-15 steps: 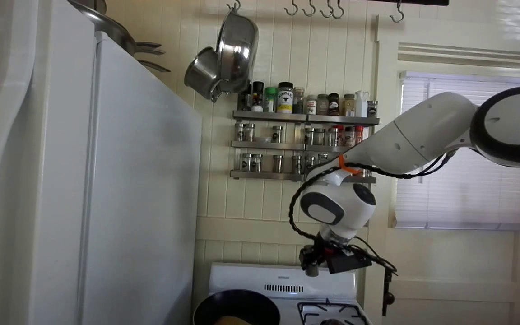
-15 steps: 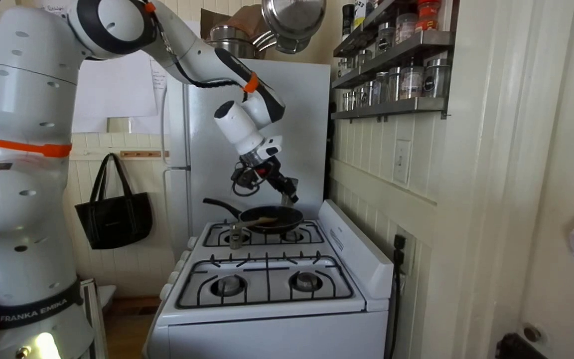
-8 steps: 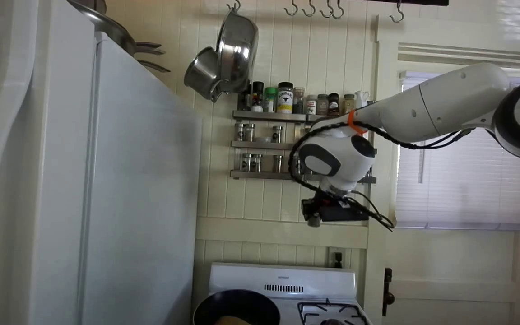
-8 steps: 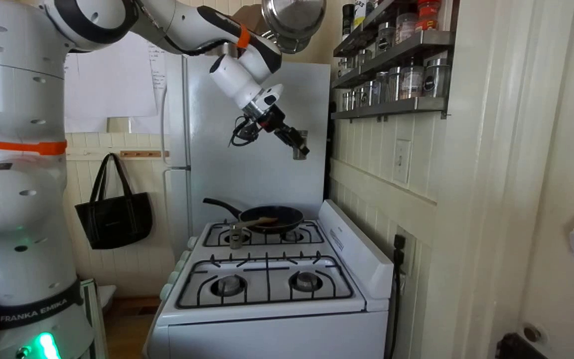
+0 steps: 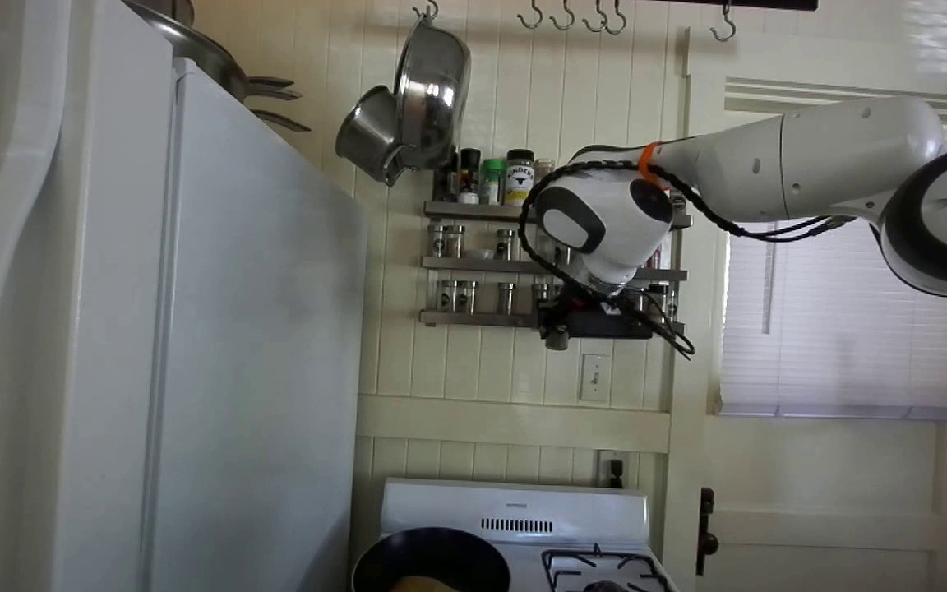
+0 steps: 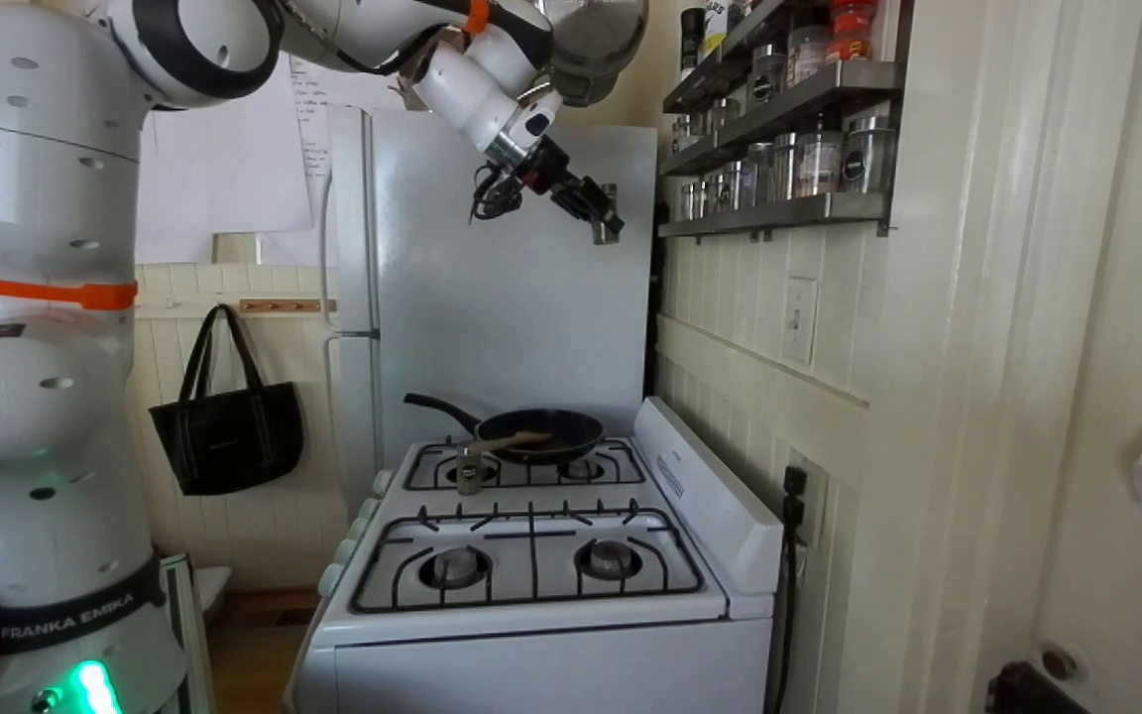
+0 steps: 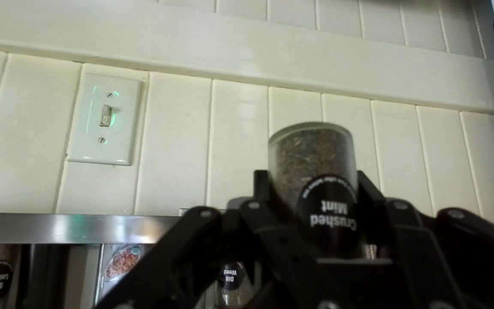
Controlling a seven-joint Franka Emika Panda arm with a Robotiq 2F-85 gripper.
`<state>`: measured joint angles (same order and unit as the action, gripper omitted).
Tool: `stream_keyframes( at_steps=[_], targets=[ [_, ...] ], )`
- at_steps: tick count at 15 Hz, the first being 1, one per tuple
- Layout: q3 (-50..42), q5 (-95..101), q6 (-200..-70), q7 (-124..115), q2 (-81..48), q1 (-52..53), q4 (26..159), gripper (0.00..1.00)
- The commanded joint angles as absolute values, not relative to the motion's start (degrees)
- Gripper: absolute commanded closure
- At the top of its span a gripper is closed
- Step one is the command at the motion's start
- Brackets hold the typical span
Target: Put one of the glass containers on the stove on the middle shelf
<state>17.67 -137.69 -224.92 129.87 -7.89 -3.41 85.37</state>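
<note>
Gripper (image 7: pixel 314 183), jaws partway apart, clamps glass jar (image 7: pixel 313 189) marked Crushed Mint, brownish flakes (image 7: pixel 307 155) inside; second jar (image 6: pixel 469 475) stands on stove (image 6: pixel 556 575), wooden utensil (image 6: pixel 519 439) in pan (image 6: pixel 576 430).

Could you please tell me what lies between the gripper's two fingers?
A glass jar labelled Crushed Mint, gripped between the fingers, as the wrist view shows.
</note>
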Motion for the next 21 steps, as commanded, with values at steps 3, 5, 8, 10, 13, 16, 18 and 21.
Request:
stream_keyframes(
  at_steps=[3, 5, 8, 10, 13, 16, 18, 21],
  targets=[
    [18.18, -136.63, -226.58, 132.91, -11.14, -3.1, 81.01, 0.77],
    [18.58, -133.06, -229.55, 137.06, -14.41, -2.39, 73.6, 0.77],
    [19.81, -129.68, -231.5, 143.04, -17.4, -1.85, 64.55, 0.77],
    [20.5, -127.6, -232.98, 146.54, -19.98, -1.39, 58.3, 0.77],
    [22.01, -127.63, -233.83, 151.58, -23.53, -1.04, 49.79, 0.77],
    [23.13, -127.63, -233.63, 154.86, -25.9, -1.02, 43.65, 0.77],
    [23.28, -127.21, -233.46, 156.04, -26.89, -0.93, 40.84, 0.77],
    [22.77, -125.82, -231.46, 156.51, -28.21, -0.66, 38.21, 0.77]
  ],
)
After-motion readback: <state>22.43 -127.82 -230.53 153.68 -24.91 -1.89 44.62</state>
